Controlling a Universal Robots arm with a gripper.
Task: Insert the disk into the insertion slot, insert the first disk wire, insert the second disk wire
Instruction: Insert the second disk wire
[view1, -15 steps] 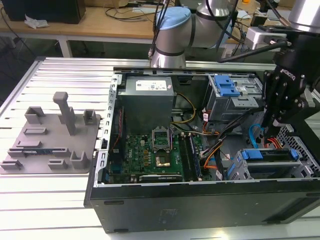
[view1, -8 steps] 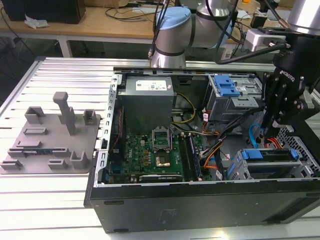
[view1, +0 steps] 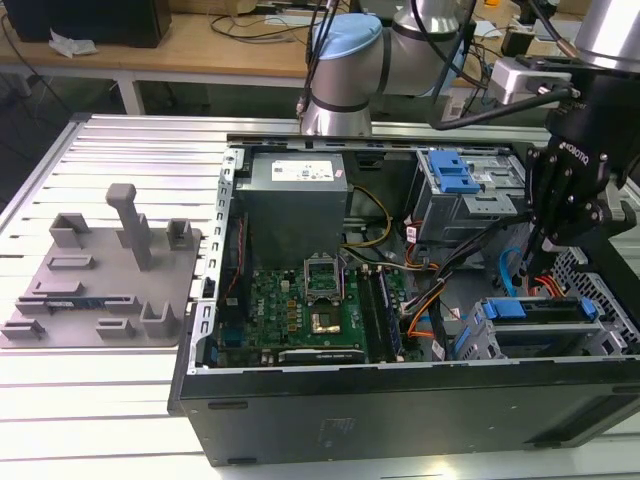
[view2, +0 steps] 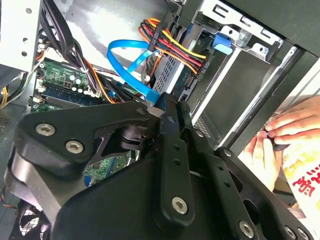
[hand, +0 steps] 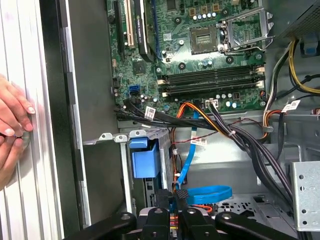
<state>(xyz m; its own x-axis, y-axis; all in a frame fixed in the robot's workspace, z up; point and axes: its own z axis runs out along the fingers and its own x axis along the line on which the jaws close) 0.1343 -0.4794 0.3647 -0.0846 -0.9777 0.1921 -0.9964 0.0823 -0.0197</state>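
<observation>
the robot's black gripper (view1: 545, 250) hangs inside the open computer case (view1: 300, 410), at the exterior view's right, its fingers clenched on the end of a flat blue wire (view2: 135, 75) in the second wrist view. just below it the disk (view1: 545, 325), blue-framed, sits in the insertion slot (view1: 600, 300). a person's hand (hand: 12, 117) rests outside the case wall in the first wrist view.
</observation>
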